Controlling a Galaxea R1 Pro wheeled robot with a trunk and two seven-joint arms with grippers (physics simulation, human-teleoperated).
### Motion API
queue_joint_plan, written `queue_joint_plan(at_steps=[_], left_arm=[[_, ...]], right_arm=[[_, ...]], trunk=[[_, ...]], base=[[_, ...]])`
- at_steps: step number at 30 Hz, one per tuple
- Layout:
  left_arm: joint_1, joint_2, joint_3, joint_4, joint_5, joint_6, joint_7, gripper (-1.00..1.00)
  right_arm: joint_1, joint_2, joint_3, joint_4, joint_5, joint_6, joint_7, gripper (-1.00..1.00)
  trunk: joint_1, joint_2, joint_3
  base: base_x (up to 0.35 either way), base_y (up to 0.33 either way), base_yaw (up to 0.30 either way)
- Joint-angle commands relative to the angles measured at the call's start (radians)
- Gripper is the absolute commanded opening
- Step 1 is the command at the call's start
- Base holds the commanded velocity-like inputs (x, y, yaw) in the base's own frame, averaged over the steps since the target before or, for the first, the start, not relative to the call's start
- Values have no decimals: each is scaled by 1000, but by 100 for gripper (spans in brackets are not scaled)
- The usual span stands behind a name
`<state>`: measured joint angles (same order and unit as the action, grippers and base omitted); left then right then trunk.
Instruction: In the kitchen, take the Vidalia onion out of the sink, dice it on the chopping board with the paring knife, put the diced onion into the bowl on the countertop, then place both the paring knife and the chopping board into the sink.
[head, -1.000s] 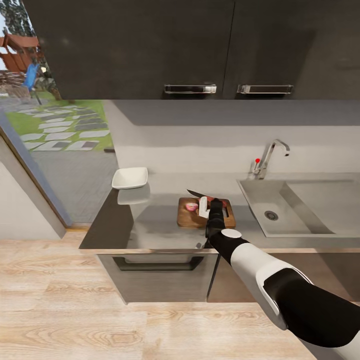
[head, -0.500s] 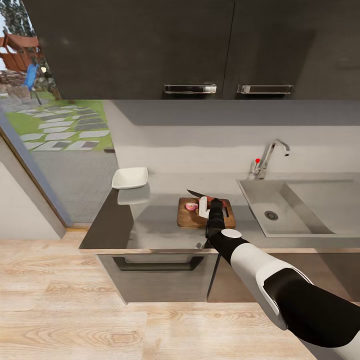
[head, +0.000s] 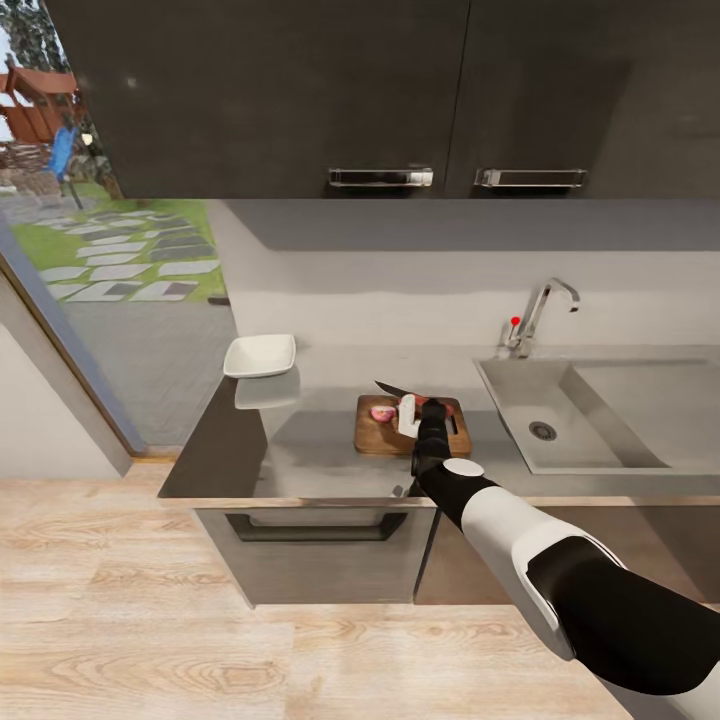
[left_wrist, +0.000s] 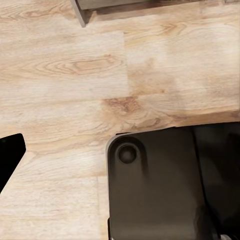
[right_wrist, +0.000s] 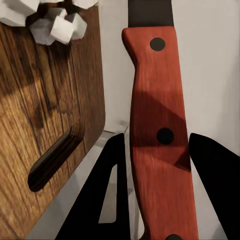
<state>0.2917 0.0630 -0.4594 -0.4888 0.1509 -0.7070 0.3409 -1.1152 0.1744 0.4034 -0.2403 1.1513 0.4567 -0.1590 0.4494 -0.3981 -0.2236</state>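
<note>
The dark-brown chopping board (head: 445, 437) lies on the grey countertop (head: 310, 440) left of the sink (head: 590, 415). My right gripper (head: 408, 415) hovers over the board, shut on the paring knife's red handle (right_wrist: 159, 125), its dark blade (head: 390, 388) pointing back-left. A small pink spot, the Vidalia onion (head: 383, 412), sits on the board by the blade. The right wrist view has white onion cubes (right_wrist: 55, 26) on the board (right_wrist: 45, 110) near its slot handle (right_wrist: 55, 157). The white bowl (head: 260, 356) stands at the counter's far left. A dark finger (left_wrist: 10, 156) of my left gripper hangs over the wooden floor.
The chrome tap (head: 535, 315) with a red dot rises behind the sink. Dark wall cabinets (head: 380, 90) hang above the counter. A glass door (head: 90, 250) opens to a garden at left. My dark base (left_wrist: 160, 185) stands on the plank floor (head: 150, 620).
The knife and right gripper have dipped very slightly over the board. Everything else stands as before.
</note>
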Motion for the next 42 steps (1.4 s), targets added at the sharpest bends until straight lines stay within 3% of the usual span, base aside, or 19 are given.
queue_joint_plan(at_steps=[1,19,24,27,34,42], left_arm=[[0,1,-8,-2,10,-2,4,100],[0,0,-8,5,10,-2,4,100],[0,0,-8,6,10,-2,4,100],[0,-2,-8,15,10,-2,2,100],[0,-6,-8,19,10,-2,1,100],[0,-6,-8,19,10,-2,1,100]], right_arm=[[-1,0,6,1,2,7,-1,-100],[0,0,3,-25,5,7,-4,-100],[-1,0,1,-201,3,23,8,-100],[0,0,4,-231,3,55,36,-100],[0,0,6,-236,3,66,45,-100],[0,0,6,-213,1,66,49,-100]], trunk=[[1,-2,-2],[1,-2,-2],[1,-2,-2],[1,-2,-2],[1,-2,-2],[1,-2,-2]], base=[[0,0,0],[0,0,0],[-1,0,0],[-134,0,0],[-283,0,0],[8,66,0]])
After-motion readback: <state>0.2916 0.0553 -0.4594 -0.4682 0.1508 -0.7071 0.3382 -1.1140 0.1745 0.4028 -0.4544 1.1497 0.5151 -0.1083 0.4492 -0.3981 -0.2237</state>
